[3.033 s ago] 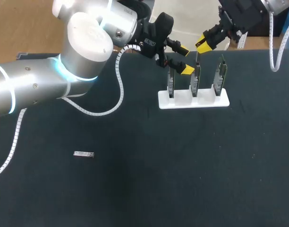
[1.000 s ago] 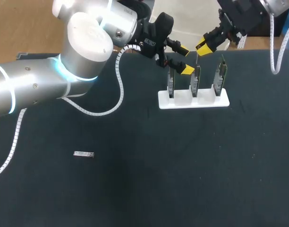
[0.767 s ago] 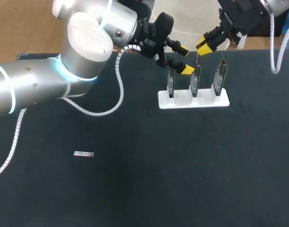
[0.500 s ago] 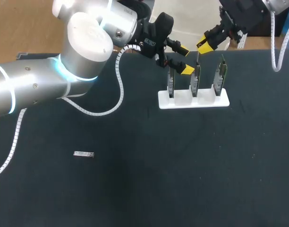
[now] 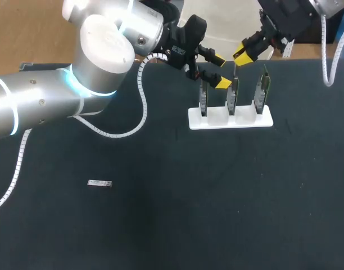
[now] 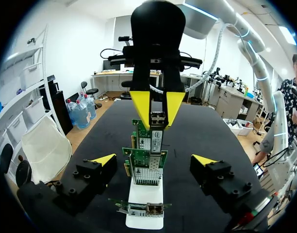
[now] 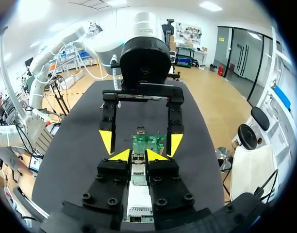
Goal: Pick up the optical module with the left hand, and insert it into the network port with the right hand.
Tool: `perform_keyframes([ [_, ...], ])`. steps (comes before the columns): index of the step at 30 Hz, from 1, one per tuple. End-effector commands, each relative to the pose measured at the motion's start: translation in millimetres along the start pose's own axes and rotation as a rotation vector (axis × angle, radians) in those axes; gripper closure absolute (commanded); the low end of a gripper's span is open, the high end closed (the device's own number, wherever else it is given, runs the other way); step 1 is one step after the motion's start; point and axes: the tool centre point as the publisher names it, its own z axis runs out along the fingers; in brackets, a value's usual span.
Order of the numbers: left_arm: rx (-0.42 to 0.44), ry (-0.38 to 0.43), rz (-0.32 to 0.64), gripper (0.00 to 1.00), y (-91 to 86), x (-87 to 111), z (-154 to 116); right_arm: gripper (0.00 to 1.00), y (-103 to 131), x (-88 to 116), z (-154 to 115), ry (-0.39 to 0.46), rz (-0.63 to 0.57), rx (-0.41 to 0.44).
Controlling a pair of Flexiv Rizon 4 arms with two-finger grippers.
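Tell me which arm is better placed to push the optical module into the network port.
Right. Its tool is shut on the optical module, close above the middle card; the left tool is open and holds nothing.

Bright, even light falls from ceiling panels. The white shell of the left arm (image 5: 104,42) glares, almost blown out, while the dark tabletop (image 5: 217,197) is matte with only faint, soft shadows. The yellow tips of the right end effector (image 5: 243,55) look vivid. Both wrist views bend straight lines near their black rims.
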Motion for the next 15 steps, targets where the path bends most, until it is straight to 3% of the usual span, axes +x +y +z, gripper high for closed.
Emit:
perform_keyframes([
  [1,0.003,0.005,-0.002,0.0,1.7,-1.0,0.4,1.0,0.1,0.0,1.2,-0.003,0.002,0.001],
  [15,0.003,0.005,-0.002,0.0,1.7,-1.0,0.4,1.0,-0.2,3.5,3.0,0.002,0.019,0.002],
])
